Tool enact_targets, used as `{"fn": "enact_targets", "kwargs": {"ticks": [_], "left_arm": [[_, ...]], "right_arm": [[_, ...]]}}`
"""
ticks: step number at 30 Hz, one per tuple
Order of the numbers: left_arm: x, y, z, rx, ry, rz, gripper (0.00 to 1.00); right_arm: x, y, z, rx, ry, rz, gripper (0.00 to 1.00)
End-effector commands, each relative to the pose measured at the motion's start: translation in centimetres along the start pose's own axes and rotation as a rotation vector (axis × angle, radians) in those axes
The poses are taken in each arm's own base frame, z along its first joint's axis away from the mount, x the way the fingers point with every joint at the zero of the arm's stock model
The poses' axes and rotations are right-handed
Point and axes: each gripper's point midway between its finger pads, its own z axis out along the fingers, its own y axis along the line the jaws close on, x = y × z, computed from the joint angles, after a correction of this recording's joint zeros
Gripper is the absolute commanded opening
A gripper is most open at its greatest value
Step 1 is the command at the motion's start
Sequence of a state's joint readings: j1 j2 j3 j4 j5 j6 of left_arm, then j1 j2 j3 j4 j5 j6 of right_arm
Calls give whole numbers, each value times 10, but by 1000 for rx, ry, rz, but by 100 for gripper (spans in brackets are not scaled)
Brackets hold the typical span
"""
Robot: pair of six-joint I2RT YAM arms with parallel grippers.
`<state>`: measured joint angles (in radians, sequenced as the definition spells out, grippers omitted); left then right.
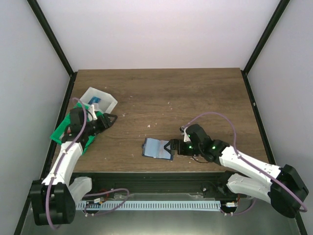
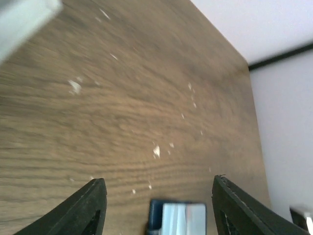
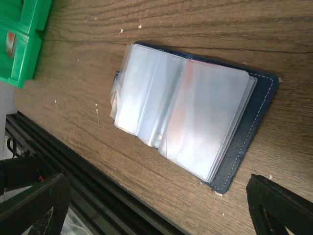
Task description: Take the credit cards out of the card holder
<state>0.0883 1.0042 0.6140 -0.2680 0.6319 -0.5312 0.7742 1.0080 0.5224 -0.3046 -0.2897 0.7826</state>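
The card holder lies open on the table near its front edge. Its dark blue cover carries clear plastic sleeves. A pinkish tint shows through the right-hand sleeve; no credit card shows plainly there. My right gripper hovers open at the holder's right edge, with one dark finger on each side of the right wrist view and nothing between them. My left gripper is far to the left by the bins. It is open and empty, and the card holder shows small beyond it.
A white bin and a green bin sit at the table's left side. Something pale with red lies in the green bin. Pale crumbs dot the wood. The black front rail runs close to the holder.
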Motion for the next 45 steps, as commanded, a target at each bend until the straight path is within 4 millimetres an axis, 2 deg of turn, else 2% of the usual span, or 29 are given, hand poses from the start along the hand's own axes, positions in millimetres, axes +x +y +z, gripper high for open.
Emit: {"fn": "enact_targets", "kwargs": {"ticks": [1,5,8,10,13,15,18,21,27,34,45], "left_arm": [[34,-40,10,150,86,62,59],[70,-69,22,242,178,95,52],[94,-80,33,261,235,110,48],[112,-87,39,296,287,112,45],[136,-94,47,333,350,114,40],[151,-96,52,346,387,123,39],[167,-85,62,331,426,113,33],[182,-68,71,309,463,100,32],[195,-48,83,269,501,108,32],[210,-25,90,214,540,111,24],[227,-13,88,203,569,71,21]], "right_arm": [[-13,-1,-2,17,-65,32,100],[-15,-1,3,5,-71,51,97],[-16,-3,6,2,-81,63,91],[-16,-4,8,-4,-91,70,82],[-16,-3,9,-30,-102,87,61],[-16,-1,10,-47,-104,98,54],[-15,-2,14,-57,-103,121,49],[-13,-2,19,-79,-99,133,48],[-15,-4,30,-74,-92,142,48],[-12,-18,48,-22,-66,148,50],[-12,-27,62,23,-42,120,50]]}}
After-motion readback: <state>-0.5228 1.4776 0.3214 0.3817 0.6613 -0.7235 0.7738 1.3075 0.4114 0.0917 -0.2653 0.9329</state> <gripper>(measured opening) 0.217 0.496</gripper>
